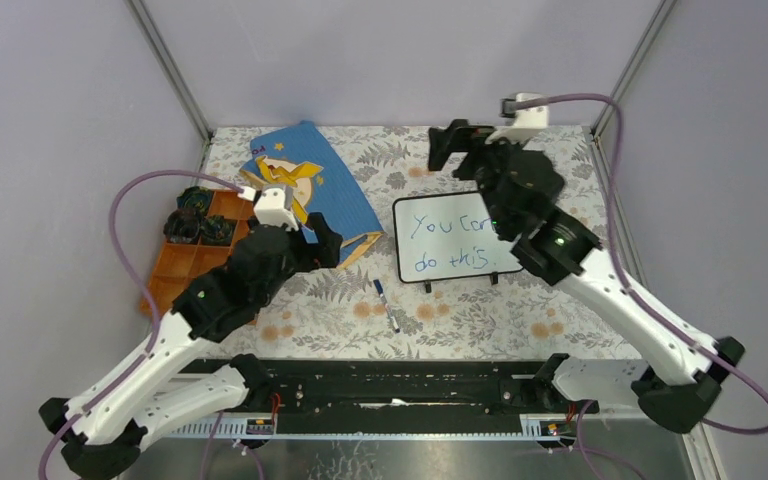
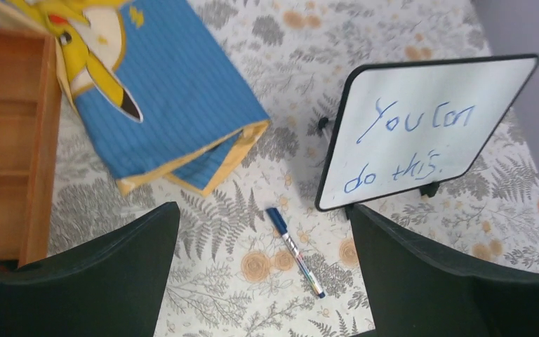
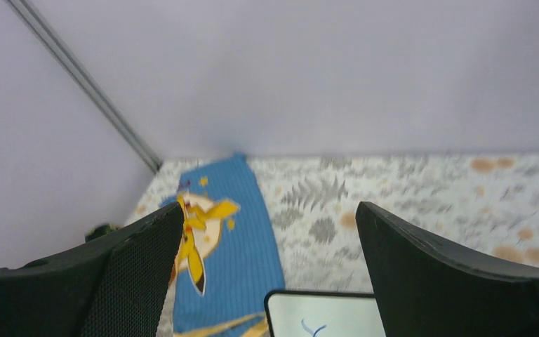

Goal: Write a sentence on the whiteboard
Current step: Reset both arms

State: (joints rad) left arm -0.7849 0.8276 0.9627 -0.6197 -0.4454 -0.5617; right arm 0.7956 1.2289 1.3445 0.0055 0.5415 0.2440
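The whiteboard [image 1: 457,243] stands on its small black feet at the right of the table. Blue handwriting on it, the sentence [image 1: 447,240], reads "You can / do this". Both also show in the left wrist view, the board [image 2: 463,91] and the sentence [image 2: 414,137]. A corner of the board [image 3: 337,316] shows in the right wrist view. A blue-capped marker [image 1: 385,303] lies on the cloth in front of the board [image 2: 296,252]. My left gripper [image 1: 325,245] is open and empty above the marker [image 2: 263,210]. My right gripper [image 1: 450,145] is open and empty, raised behind the board [image 3: 270,210].
A blue fabric bag [image 1: 310,185] lies at the back left [image 2: 168,91] [image 3: 235,232]. An orange compartment tray [image 1: 185,270] holding dark objects [image 1: 200,225] sits at the left edge [image 2: 7,140]. Grey enclosure walls close in the table.
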